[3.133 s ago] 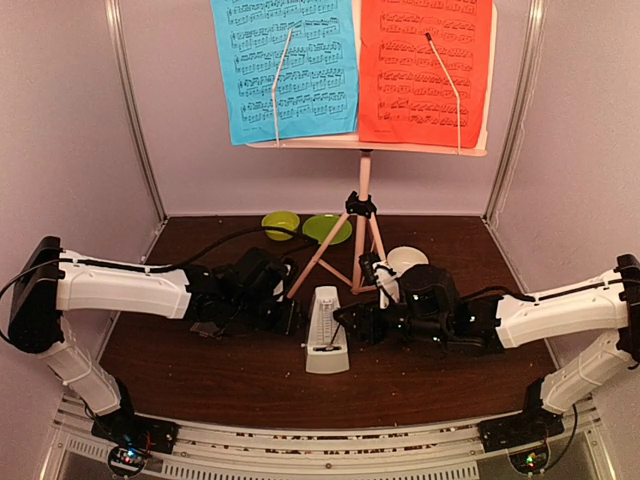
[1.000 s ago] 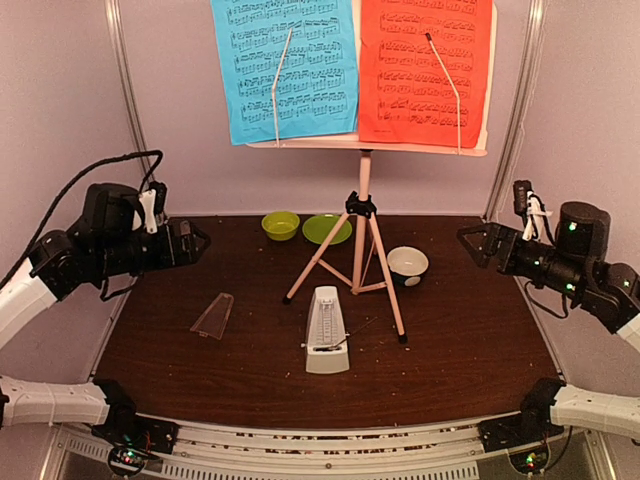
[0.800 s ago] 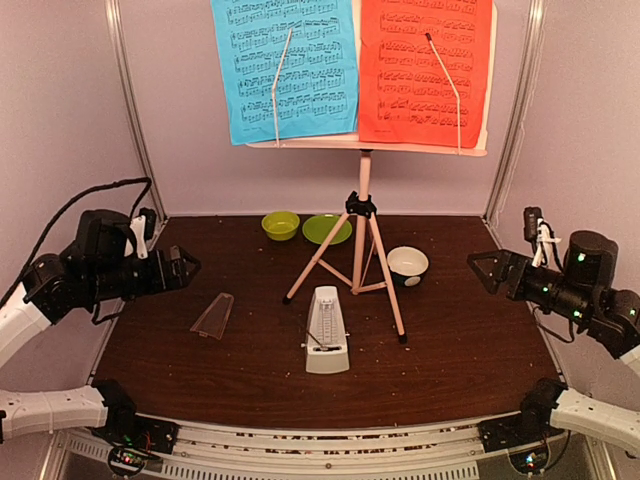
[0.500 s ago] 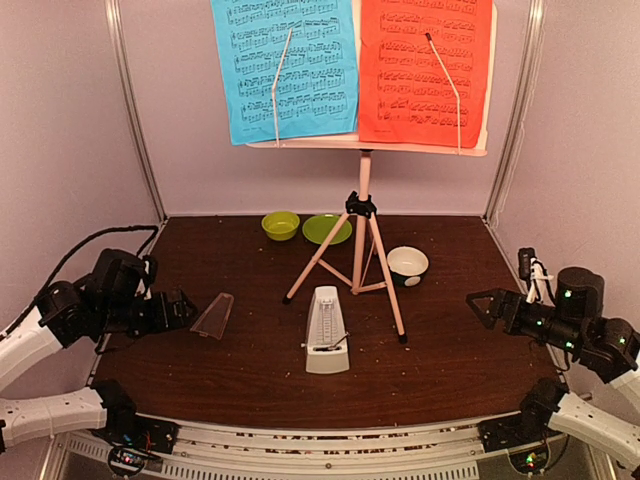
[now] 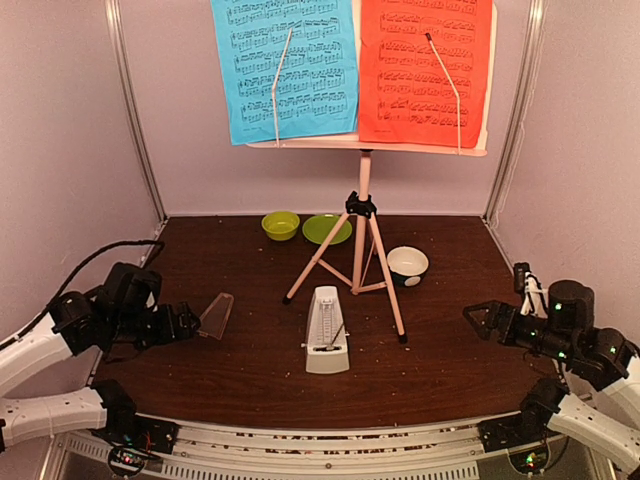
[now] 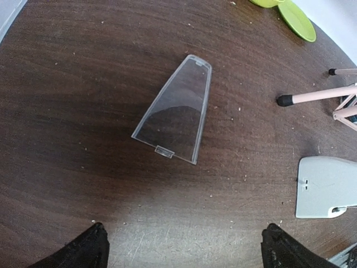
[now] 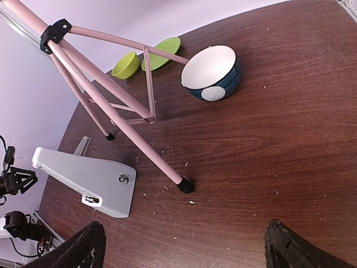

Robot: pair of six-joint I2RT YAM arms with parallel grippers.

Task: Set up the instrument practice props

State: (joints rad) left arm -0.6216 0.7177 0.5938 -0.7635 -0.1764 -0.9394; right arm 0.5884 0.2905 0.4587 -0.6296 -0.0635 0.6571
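Observation:
The pale pink music stand (image 5: 364, 190) stands mid-table on tripod legs (image 7: 125, 120), with a blue page (image 5: 285, 65) and a red page (image 5: 425, 65) on its desk. In front of it the white pyramid metronome (image 5: 327, 330) stands upright; it also shows in the wrist views (image 7: 89, 181) (image 6: 329, 187). A clear metronome cover (image 5: 215, 315) (image 6: 175, 114) lies flat on the left. My left gripper (image 5: 185, 322) (image 6: 187, 251) is open, just left of the cover. My right gripper (image 5: 480, 322) (image 7: 184, 245) is open, low at the right, empty.
A green bowl (image 5: 280, 224) and green plate (image 5: 326, 228) sit at the back. A small bowl, white inside and dark blue outside, stands right of the stand legs. Purple walls close in both sides and the back.
Both arms have pulled back toward the near corners of the table. The left gripper has moved beside the clear cover. Stand, pages and metronome are unmoved.

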